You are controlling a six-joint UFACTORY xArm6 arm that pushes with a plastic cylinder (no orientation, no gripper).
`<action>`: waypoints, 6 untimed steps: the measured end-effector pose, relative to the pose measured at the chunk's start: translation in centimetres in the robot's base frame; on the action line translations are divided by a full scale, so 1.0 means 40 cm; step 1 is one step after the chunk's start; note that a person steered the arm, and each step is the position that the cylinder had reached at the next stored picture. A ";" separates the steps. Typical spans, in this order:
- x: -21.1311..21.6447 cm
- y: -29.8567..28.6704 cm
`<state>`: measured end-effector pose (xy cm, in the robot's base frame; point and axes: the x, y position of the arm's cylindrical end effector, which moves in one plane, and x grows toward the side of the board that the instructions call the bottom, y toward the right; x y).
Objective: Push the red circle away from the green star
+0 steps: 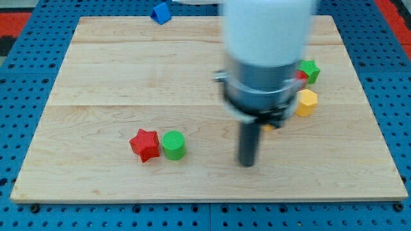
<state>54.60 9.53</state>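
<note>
Blue pegboard [38, 58] surrounds a pale wooden board [128, 77] that fills most of the view. Over the board's right half hangs the arm [266, 45], white above and dark grey below, blurred, and from it drops the dark rod ending at my tip [246, 164]. No claw is fitted, so nothing spreads or pinches; the tip simply moves free over bare wood, touching no block. To the tip's left, slightly higher in the view, sit 2 blocks side by side and touching: a green cylinder [173, 144] nearer the tip and a red star [144, 144] beyond it. Up and to the tip's right, well apart from it, a green star [311, 70] peeks out from behind the arm. Just left of that star a sliver of red [301, 76] shows at the arm's edge; it appears to be the red circle, but most of it is hidden and its shape cannot be made out. Below the star lies a yellow block [306, 102], roughly hexagonal, and a small yellow scrap [268, 127] shows under the arm's base near the rod, shape unclear. Far up and left of the tip, at the board's top edge, rests a blue block [160, 13], angular in outline.
</note>
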 end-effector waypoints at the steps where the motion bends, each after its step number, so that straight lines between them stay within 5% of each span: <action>1: -0.117 0.237; 3: -0.443 0.314; 4: -0.461 0.293; 5: -0.279 0.080; 6: -0.213 -0.153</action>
